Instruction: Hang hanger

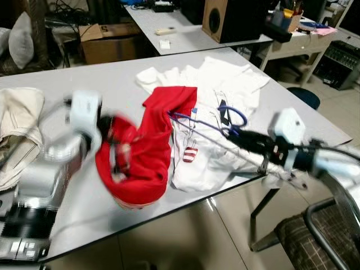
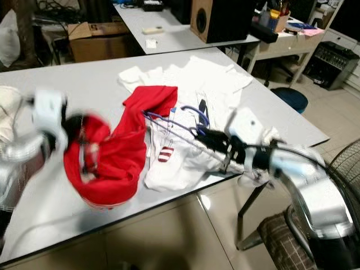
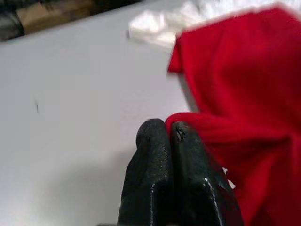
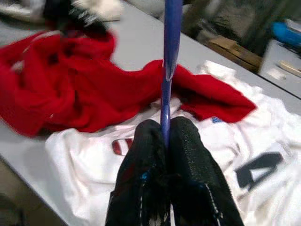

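A red garment lies bunched on the grey table, partly over a white shirt. My left gripper is shut on a fold of the red garment, lifting its near end. A blue wire hanger lies over the white shirt, one thin arm reaching over the red cloth. My right gripper is shut on the blue hanger's bar, near the table's right front edge.
A beige garment lies at the table's left edge. A second table with a black speaker stands behind. A cardboard box is on the floor, and a checked chair sits at the lower right.
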Available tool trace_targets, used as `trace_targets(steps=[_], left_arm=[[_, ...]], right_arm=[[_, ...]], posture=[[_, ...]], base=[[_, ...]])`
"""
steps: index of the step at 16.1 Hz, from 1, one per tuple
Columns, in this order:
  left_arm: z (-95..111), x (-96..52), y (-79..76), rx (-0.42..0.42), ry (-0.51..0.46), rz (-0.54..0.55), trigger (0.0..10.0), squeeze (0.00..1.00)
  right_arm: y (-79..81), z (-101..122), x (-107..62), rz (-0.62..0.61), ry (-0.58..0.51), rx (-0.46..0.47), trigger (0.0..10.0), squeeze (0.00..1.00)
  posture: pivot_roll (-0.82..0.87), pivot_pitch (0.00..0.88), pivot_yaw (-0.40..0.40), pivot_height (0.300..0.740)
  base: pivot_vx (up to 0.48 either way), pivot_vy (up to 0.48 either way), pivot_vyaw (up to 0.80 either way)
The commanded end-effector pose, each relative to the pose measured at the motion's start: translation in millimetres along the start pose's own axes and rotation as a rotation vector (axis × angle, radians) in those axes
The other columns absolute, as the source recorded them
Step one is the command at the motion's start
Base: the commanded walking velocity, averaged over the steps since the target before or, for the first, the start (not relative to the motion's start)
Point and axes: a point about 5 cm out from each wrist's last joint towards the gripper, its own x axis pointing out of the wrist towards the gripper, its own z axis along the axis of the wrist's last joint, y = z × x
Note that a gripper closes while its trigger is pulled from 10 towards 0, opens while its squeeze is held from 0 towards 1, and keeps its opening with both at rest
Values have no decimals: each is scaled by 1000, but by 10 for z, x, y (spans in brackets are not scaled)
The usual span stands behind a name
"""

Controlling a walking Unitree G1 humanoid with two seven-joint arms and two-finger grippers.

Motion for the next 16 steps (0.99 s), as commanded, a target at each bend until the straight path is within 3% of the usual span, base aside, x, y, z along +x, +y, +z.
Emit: trace_targets(steps=[1,3,4,6,7,8,10,12,13,14,16], left_arm=[[133,-43,68,25,-63,-12,10000,1000],[131,-86,166,23,-60,-15,10000,1000],[136,-181,235,-1,-65,-101,10000,1000],[142,-276,237,-10,-76,-198,10000,1000],[151,-390,179,13,-92,-333,10000,1000],[154,-477,137,36,-101,-426,10000,1000],[217,-560,126,17,-152,-487,10000,1000],[428,-579,218,-72,-339,-399,10000,1000],[486,-565,250,-100,-395,-334,10000,875],[499,-543,254,-106,-404,-291,10000,0],[549,-543,72,-88,-467,-288,10000,0]], right_arm=[[16,87,-48,-69,-25,23,10000,0],[34,34,-71,-141,9,78,10000,0],[154,-104,-140,-153,82,158,10000,0],[316,-206,-230,-73,154,183,10000,0],[381,-227,-338,-8,196,178,10000,0],[375,-217,-435,15,222,168,10000,0],[255,-101,-592,-27,212,152,10000,0],[133,68,-650,-178,113,160,10000,0],[120,116,-623,-245,65,164,10000,0],[119,135,-593,-299,35,172,10000,0],[168,88,-473,-454,-28,237,10000,0]], posture=[[41,0,-20,740],[42,0,-22,740],[44,0,-27,740],[46,0,-29,740],[46,0,-31,740],[46,0,-32,740],[45,0,-32,740],[34,0,-28,740],[31,0,-27,740],[27,0,-25,740],[18,0,-17,740]], base=[[0,0,0],[0,0,0],[0,0,0],[0,0,0],[0,0,0],[0,0,0],[0,0,0],[0,0,0],[0,0,0],[0,0,0],[0,0,0]])
